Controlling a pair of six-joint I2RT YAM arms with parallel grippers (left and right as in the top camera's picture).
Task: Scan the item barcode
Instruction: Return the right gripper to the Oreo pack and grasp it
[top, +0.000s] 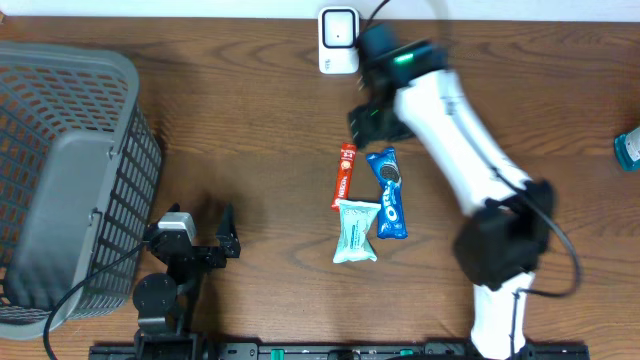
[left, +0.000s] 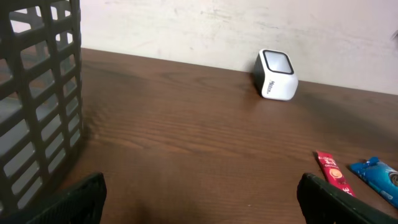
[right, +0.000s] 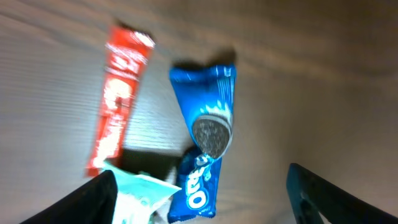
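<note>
Three snack packs lie mid-table: a red stick pack, a blue Oreo pack and a mint-green pack. No barcode shows on any of them. The white scanner stands at the table's far edge. My right gripper hangs above the far ends of the packs. In the blurred right wrist view it is open and holds nothing, with the Oreo pack below it, the red pack to the left and the mint-green pack at the left finger. My left gripper is open over bare wood, facing the scanner.
A grey slatted basket fills the left side of the table, close beside the left gripper. A teal bottle shows at the right edge. The white right arm reaches diagonally across the right half of the table.
</note>
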